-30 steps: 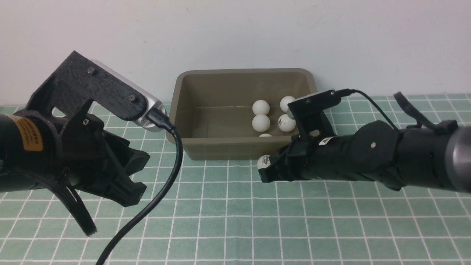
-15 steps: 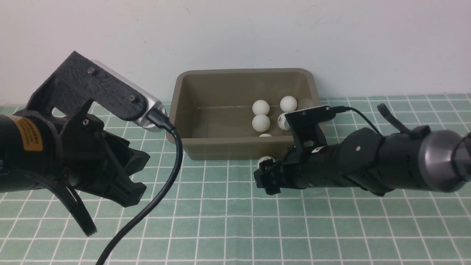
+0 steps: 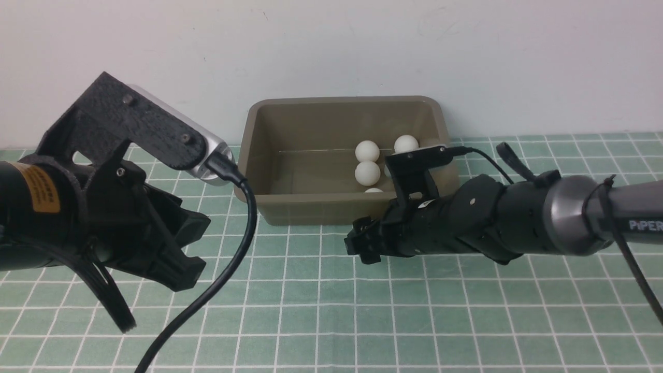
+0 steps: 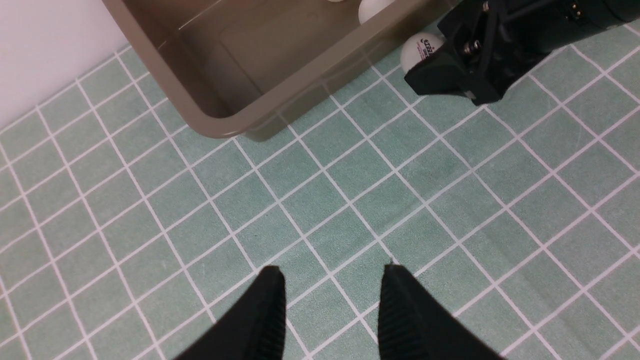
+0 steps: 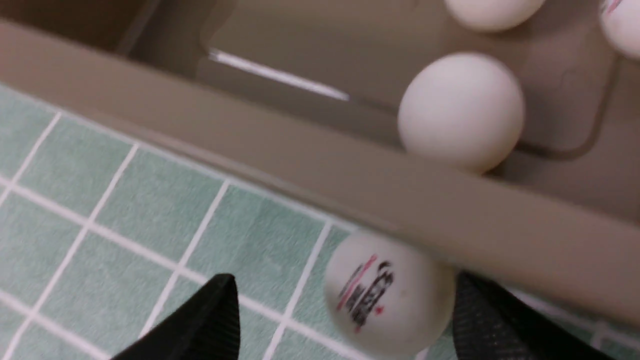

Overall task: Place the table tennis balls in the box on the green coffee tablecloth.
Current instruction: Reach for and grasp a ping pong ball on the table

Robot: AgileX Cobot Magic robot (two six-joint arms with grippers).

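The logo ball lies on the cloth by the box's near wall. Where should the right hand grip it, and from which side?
Probably the ball at its middle, from the near side: the box wall blocks its far side, so the right hand should close along the wall.

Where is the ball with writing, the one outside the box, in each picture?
Front view: not visible; the right gripper seems to hide it.
Left wrist view: the ball on the cloth between the box and that gripper.
Right wrist view: the ball between the open jaws, under the box's rim.
Shared landmark: the box's near wall.
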